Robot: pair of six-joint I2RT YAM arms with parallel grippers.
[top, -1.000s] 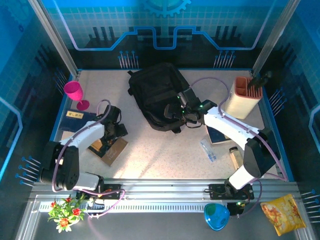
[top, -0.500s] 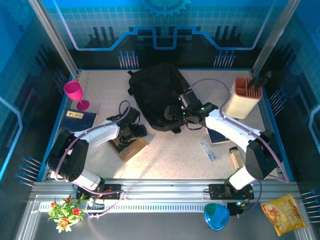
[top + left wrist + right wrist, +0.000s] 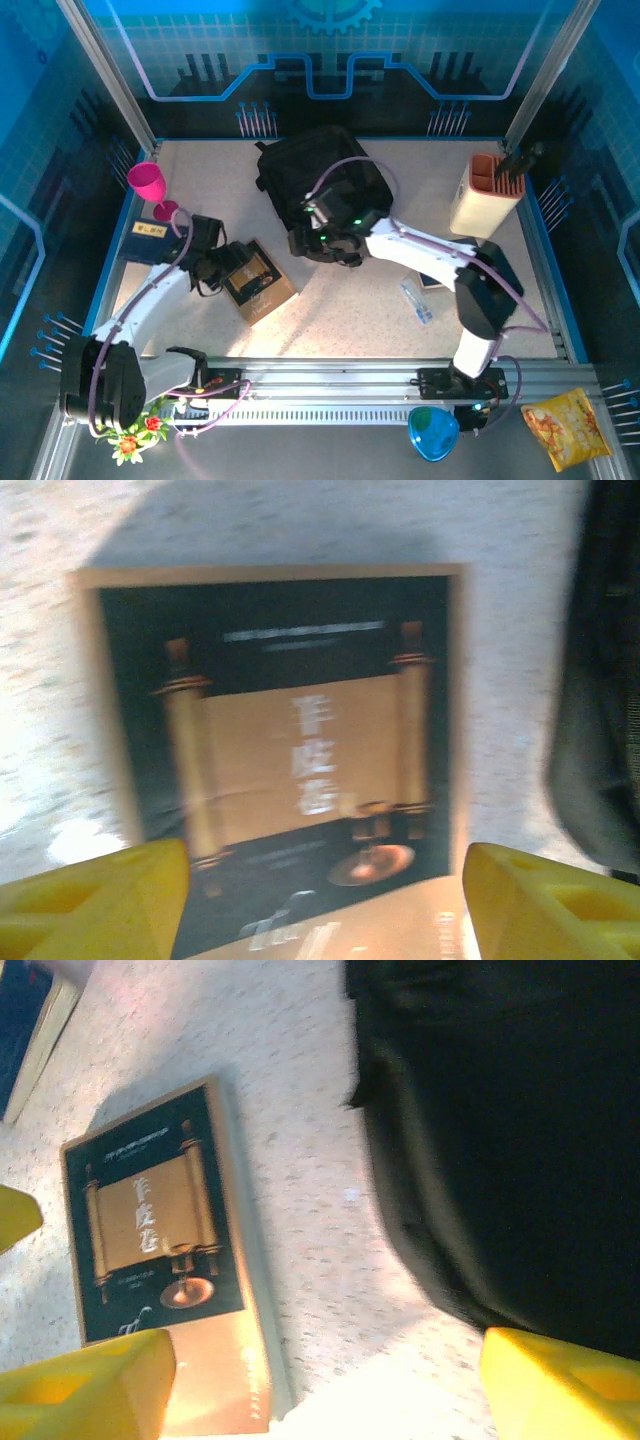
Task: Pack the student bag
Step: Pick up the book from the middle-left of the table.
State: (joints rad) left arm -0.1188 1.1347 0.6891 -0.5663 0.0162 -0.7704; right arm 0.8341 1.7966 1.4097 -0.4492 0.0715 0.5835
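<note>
The big black cloth student bag (image 3: 315,175) lies in the upper middle. The right pincer (image 3: 318,238) is by its lower edge, the left pincer (image 3: 215,265) farther left; both gape empty. One bag, one flat brown book (image 3: 260,285), one pink plastic cup (image 3: 150,187).

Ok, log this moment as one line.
left claw: open, facing book | right claw: open, at near edge of student bag | book: outside bag
</note>
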